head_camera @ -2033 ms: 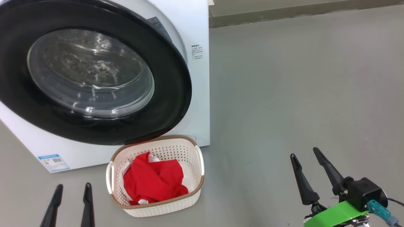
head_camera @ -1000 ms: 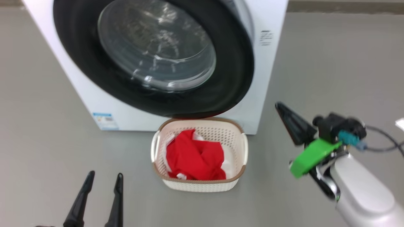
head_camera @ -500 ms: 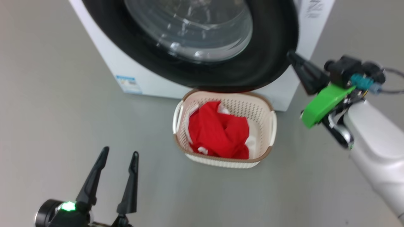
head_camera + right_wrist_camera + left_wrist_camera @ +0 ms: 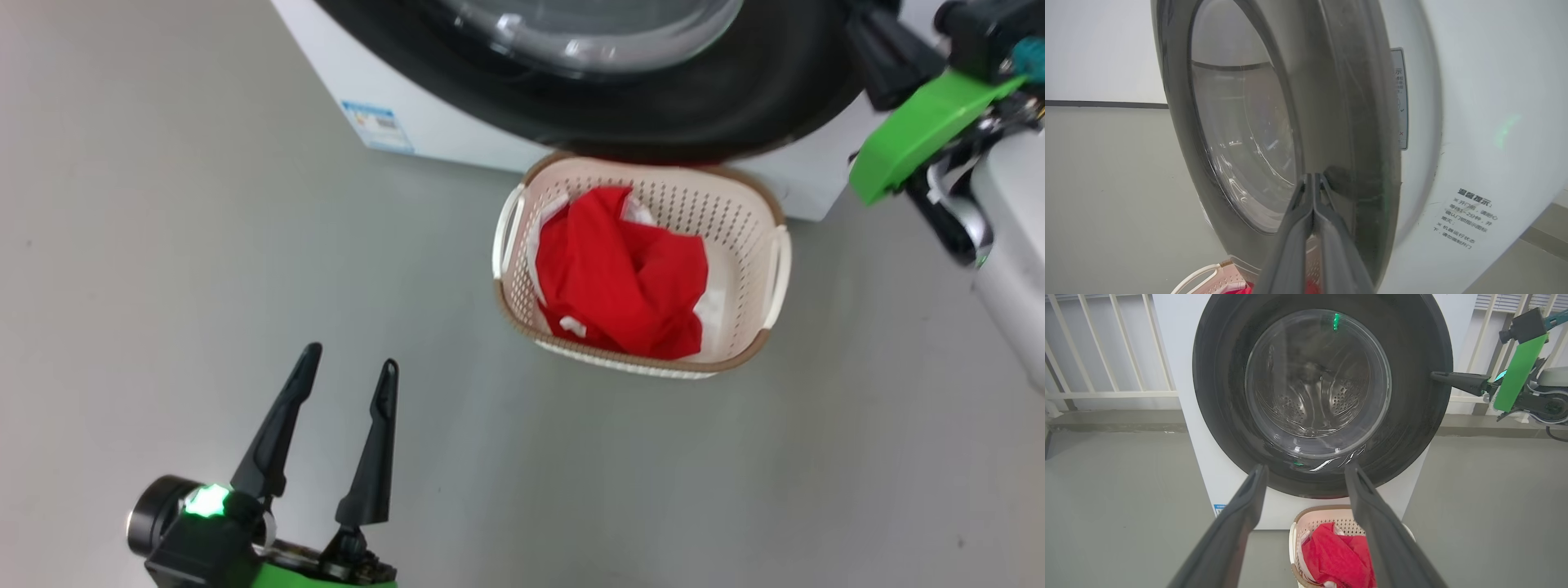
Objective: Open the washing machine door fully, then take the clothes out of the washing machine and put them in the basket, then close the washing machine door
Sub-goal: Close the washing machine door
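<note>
Now | right tool [image 4: 1312, 176] pinched shut, empty, tips at the black rim of the washing machine door [image 4: 1318, 381] | left tool [image 4: 351, 355] spread wide, empty, over floor [image 4: 163, 245] | clothes [image 4: 620, 278] in basket [image 4: 727, 212] below door, against washing machine [image 4: 433, 122]

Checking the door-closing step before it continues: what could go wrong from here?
The shut right gripper meets the washing machine door only at its glossy rim edge, so the tips might slide off. The basket holding the clothes stands right under the door's lower rim and could get bumped.
</note>
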`<state>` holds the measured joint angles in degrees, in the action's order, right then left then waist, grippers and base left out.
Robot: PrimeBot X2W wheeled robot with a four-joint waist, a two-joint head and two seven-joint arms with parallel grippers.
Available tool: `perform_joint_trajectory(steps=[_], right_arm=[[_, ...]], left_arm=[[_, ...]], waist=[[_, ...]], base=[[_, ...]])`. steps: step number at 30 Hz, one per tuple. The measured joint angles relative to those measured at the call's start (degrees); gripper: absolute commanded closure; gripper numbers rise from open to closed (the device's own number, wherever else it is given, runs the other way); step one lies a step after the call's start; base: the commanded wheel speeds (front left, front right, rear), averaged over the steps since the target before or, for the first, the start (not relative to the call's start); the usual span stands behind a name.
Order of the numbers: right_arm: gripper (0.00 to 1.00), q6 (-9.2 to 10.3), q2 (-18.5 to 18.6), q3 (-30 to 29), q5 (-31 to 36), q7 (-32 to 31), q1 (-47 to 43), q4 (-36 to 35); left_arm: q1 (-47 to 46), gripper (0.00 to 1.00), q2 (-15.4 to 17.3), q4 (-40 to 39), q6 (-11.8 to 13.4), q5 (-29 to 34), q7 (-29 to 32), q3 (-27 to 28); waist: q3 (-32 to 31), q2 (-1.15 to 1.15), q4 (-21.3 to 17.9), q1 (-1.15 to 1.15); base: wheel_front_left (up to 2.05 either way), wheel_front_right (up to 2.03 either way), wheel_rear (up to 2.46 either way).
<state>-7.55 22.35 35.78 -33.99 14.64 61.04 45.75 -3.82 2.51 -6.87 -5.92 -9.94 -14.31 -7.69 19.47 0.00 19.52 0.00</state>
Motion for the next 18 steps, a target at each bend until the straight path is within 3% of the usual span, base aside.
perform_joint_trajectory(steps=[10,18], right_arm=[[1.00,-0.01,-0.23,-3.66,0.07,0.00,6.68,4.48],[1.00,-0.25,-1.32,-7.91,4.87,0.01,7.38,4.15]], left_arm=[[-3.19,0.00,-0.20,0.73,-0.25,-0.38,0.00,-1.98],[-4.46,0.00,-0.26,1.86,-0.68,-0.76,0.00,-3.02]], waist=[[4.73,0.00,1.26,0.00],[6.25,0.00,1.25,0.00]], base=[[0.00,0.00,0.00],[0.00,0.00,0.00]])
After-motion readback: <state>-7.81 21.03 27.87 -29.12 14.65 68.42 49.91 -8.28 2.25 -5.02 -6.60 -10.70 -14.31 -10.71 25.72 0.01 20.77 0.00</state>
